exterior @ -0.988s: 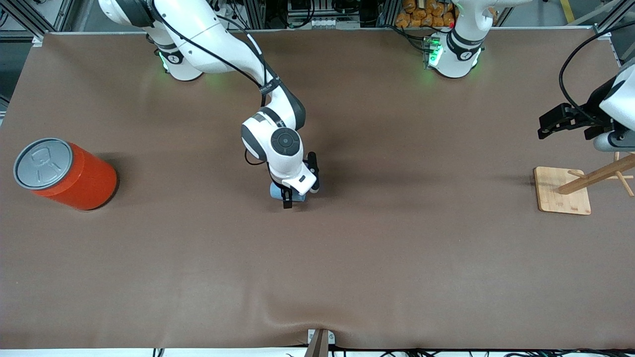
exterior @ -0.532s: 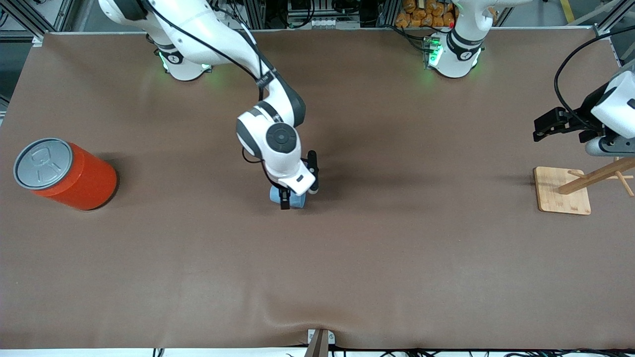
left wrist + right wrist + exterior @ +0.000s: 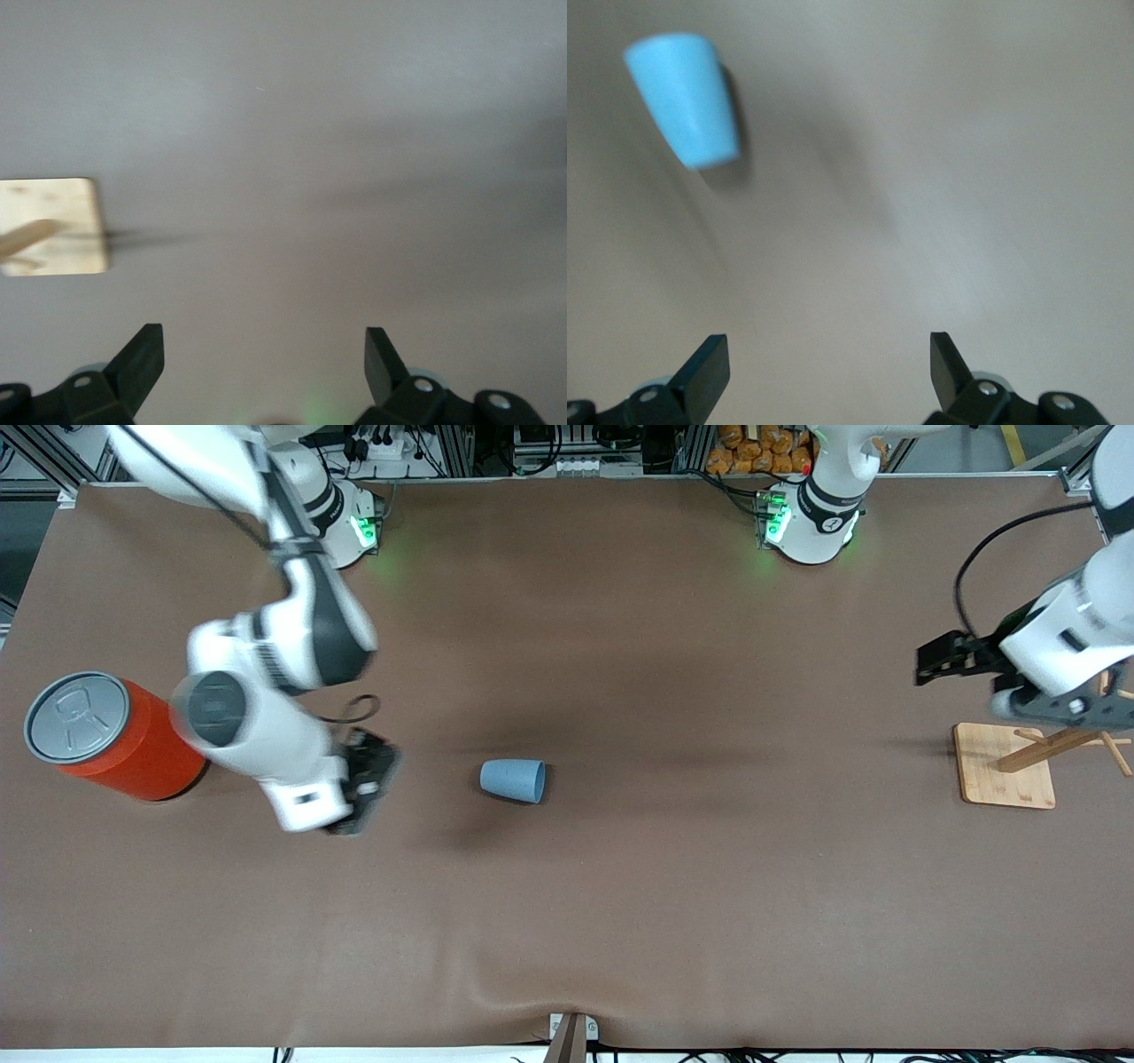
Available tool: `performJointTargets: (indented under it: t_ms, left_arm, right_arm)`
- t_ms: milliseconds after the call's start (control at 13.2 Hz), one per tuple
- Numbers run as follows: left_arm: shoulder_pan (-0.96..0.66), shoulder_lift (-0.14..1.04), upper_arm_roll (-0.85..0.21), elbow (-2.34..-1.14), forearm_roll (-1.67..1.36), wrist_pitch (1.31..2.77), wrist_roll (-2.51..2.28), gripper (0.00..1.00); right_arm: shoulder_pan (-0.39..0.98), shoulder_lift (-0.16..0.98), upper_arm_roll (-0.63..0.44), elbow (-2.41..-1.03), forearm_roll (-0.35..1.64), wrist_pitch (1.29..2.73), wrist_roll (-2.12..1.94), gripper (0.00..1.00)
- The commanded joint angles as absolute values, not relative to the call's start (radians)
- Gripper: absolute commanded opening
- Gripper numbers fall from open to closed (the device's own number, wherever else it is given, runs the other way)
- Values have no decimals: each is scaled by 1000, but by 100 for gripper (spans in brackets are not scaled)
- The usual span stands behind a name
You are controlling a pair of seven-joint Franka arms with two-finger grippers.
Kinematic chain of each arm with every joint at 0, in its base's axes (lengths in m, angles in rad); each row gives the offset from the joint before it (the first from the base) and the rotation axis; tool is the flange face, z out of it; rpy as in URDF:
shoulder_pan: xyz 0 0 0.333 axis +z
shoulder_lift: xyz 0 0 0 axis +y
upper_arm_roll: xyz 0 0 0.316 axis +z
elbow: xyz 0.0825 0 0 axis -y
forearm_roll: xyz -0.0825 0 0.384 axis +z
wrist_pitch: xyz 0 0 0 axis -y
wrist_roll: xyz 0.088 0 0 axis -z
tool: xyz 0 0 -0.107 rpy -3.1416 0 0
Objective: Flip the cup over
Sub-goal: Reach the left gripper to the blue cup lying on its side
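The light-blue cup (image 3: 513,779) lies on its side near the middle of the brown table, wider end toward the left arm's end. In the right wrist view the cup (image 3: 684,97) is apart from the fingers. My right gripper (image 3: 365,778) hangs open and empty over the table between the orange can and the cup. In its own view the right gripper (image 3: 828,354) has only bare table between its fingers. My left gripper (image 3: 930,664) is open and empty over the table, beside the wooden stand. The left wrist view shows the left gripper (image 3: 264,350) above bare table.
A large orange can (image 3: 120,735) with a grey lid stands at the right arm's end of the table. A wooden stand on a square base (image 3: 1005,777) sits at the left arm's end; the base (image 3: 53,226) also shows in the left wrist view.
My right gripper has left the cup and swung away toward the orange can. The cup stays in place on the table. The left gripper has shifted slightly toward the table's middle.
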State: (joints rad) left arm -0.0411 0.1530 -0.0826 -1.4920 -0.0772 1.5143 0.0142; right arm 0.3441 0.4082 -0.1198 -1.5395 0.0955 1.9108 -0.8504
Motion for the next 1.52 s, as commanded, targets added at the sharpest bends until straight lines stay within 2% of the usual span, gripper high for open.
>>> performJointTargets:
  t_ms: [0, 228, 456, 760, 1216, 1444]
  left_arm:
    - [-37, 251, -84, -1465, -229, 1572, 26, 100]
    - [-48, 342, -84, -1465, -430, 1624, 26, 100]
    - [-66, 441, -86, -1466, -696, 1713, 35, 100]
    - [-165, 564, -87, -1465, -828, 1899, 90, 100]
    - [-301, 747, -84, -1467, -1245, 2052, 342, 100]
    - [-357, 804, -86, -1459, -1281, 2127, 400, 100]
  right_arm:
    - [321, 304, -205, -1580, 123, 1818, -827, 100]
    - [224, 233, -209, -1586, 129, 1744, -763, 100]
    - [201, 151, -201, -1600, 127, 1642, -519, 100]
    - [128, 66, -152, -1600, 126, 1519, -270, 100]
    - [-64, -34, -8, -1598, 114, 1468, -59, 100]
    - [-66, -54, 0, -1589, 114, 1443, 63, 100]
